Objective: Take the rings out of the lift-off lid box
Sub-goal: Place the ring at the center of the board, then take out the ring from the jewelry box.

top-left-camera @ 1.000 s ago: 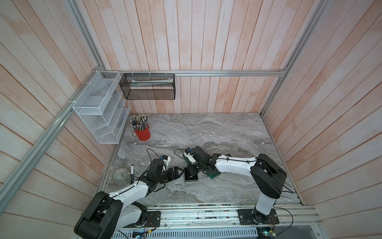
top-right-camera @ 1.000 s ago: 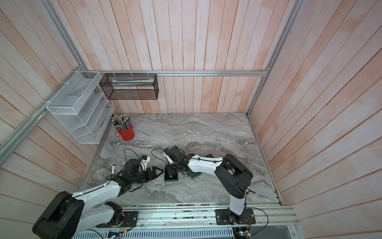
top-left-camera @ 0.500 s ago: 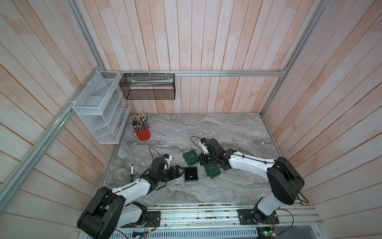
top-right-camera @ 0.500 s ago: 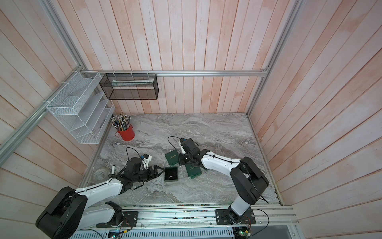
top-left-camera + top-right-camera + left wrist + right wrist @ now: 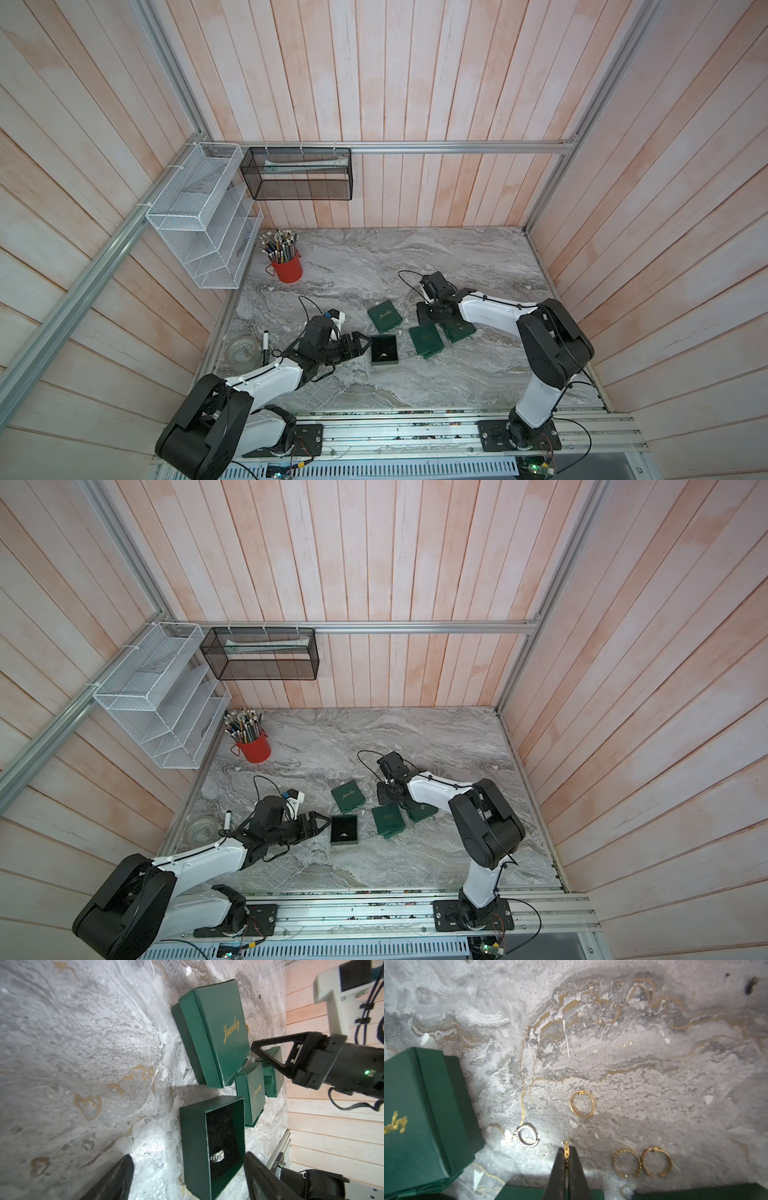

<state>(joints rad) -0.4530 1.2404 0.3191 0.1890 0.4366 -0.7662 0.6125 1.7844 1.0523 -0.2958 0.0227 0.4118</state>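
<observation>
Shifts the right gripper (image 5: 566, 1148) off the open box (image 5: 384, 350) and over to bare marble (image 5: 643, 1053) beside the closed boxes (image 5: 384, 316). Pinches a small gold ring (image 5: 566, 1145) edge-on between shut jaws, seemingly just above the stone. Shows four more rings (image 5: 582, 1104) lying loose close by, three gold and one silvery, all apart from the green boxes. Keeps one silvery band (image 5: 217, 1156) inside the open box. Holds the left gripper (image 5: 365, 345) spread wide and empty, low at that box's side.
</observation>
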